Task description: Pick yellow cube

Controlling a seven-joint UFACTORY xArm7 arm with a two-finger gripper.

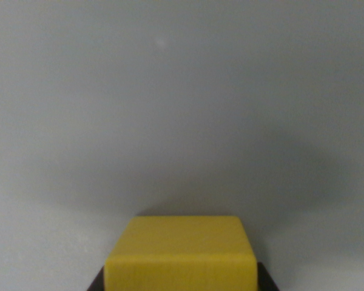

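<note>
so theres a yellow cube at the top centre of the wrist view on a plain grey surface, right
Not quite. The wrist view shows the yellow cube at the bottom centre of the picture, not the top. The rest holds: it is yellow and the plain grey surface fills the view around it, with nothing else on it.

The cube [181, 251] sits at the bottom centre of the wrist view, cut off by the lower edge. A dark part of the jaws shows just beside each of its lower corners, one on the wrist view's left, one on the right. Beyond and to both sides lies the bare counter [182, 91], with a shadow directly behind the cube.
</note>
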